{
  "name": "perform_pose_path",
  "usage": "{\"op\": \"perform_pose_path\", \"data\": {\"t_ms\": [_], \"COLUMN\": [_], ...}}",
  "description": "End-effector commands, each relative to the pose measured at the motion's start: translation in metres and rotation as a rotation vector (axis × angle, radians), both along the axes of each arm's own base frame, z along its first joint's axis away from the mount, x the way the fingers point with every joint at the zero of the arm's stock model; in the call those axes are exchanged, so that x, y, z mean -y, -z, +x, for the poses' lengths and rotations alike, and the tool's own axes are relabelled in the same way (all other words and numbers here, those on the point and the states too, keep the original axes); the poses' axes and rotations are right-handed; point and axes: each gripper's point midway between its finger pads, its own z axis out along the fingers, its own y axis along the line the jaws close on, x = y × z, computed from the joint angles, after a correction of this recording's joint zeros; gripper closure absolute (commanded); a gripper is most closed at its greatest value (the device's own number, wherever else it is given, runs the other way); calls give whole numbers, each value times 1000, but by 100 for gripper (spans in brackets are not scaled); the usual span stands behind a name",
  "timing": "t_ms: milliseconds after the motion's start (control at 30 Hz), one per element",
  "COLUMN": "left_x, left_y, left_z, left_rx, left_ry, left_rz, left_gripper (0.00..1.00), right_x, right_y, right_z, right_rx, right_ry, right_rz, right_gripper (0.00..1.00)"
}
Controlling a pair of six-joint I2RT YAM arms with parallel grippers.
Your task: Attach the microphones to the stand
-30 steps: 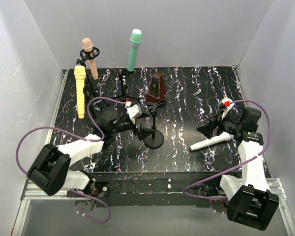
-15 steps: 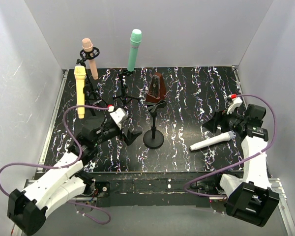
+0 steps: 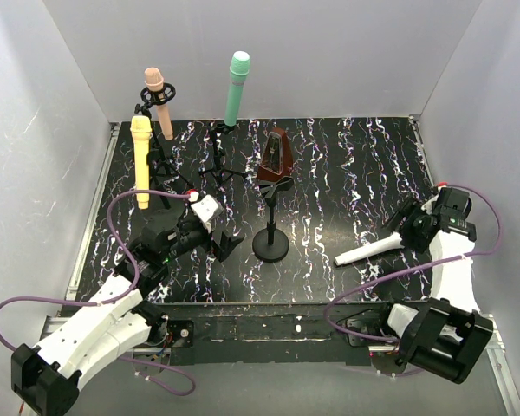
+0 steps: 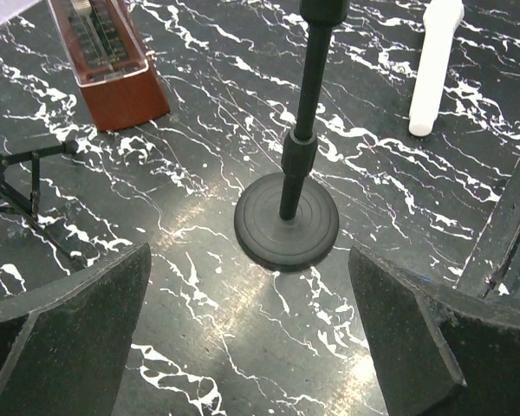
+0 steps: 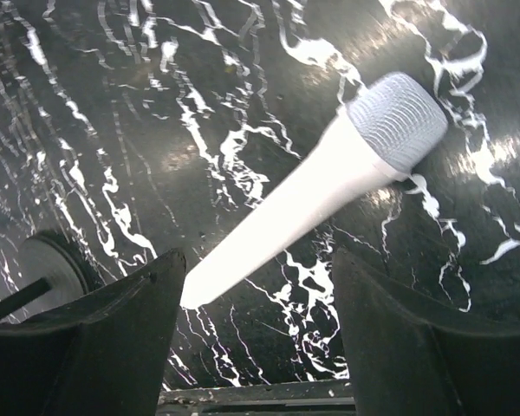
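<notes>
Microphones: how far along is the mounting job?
Done: peach-pink microphone, pale yellow microphone and teal-green microphone are mounted upright. In hand: nothing; open right hand hovers over the white microphone lying flat. Left: mount it, likely on the empty black round-base stand.

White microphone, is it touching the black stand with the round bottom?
Apart. In the left wrist view, the white microphone lies flat, with bare table between it and the round-base stand.
</notes>
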Motion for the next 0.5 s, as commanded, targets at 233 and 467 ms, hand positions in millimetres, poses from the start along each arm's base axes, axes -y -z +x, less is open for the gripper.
{"op": "perform_pose_path", "data": {"t_ms": [233,467], "left_x": [-4,-4], "left_y": [-13,-9], "left_z": [0,3], "left_rx": [28,21], "left_ry": [-11,-15], "left_rz": [6,23], "left_gripper": [2,2], "right_x": [12,24], "right_y": [43,65], "right_z": [6,11], "right_rx": [-144,-283], "right_ry": [163,207], "right_rz": [94,86], "right_gripper": [30,30]}}
